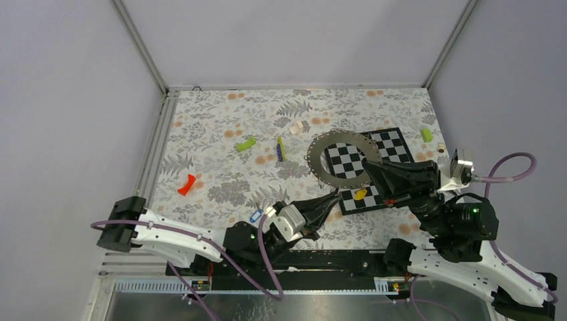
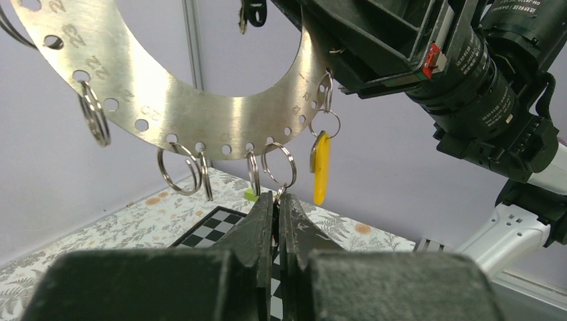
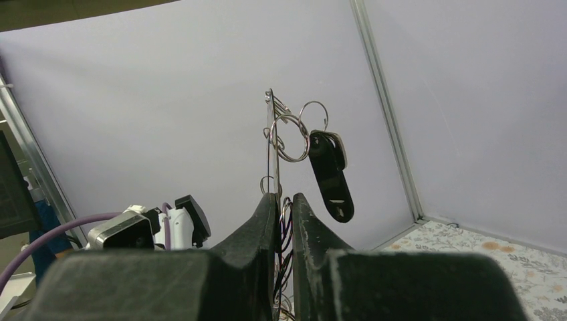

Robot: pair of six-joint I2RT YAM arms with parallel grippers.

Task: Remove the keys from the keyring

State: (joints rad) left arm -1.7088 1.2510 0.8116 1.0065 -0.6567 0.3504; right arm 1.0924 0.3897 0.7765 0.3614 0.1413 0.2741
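Right gripper (image 3: 281, 198) clamps the keyring (image 1: 316, 160) by its rim.

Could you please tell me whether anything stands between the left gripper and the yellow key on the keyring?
Nothing visible does. The yellow key hangs free from the keyring, just above and beside the shut left gripper; a split ring hangs at its fingers' tips, next to the key, with the thing linked to it pinched between them.

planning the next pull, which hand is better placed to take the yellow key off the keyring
Left. The right hand is shut on the keyring, holding it upright; the left hand is shut just under its small split rings, close beside the hanging yellow key.
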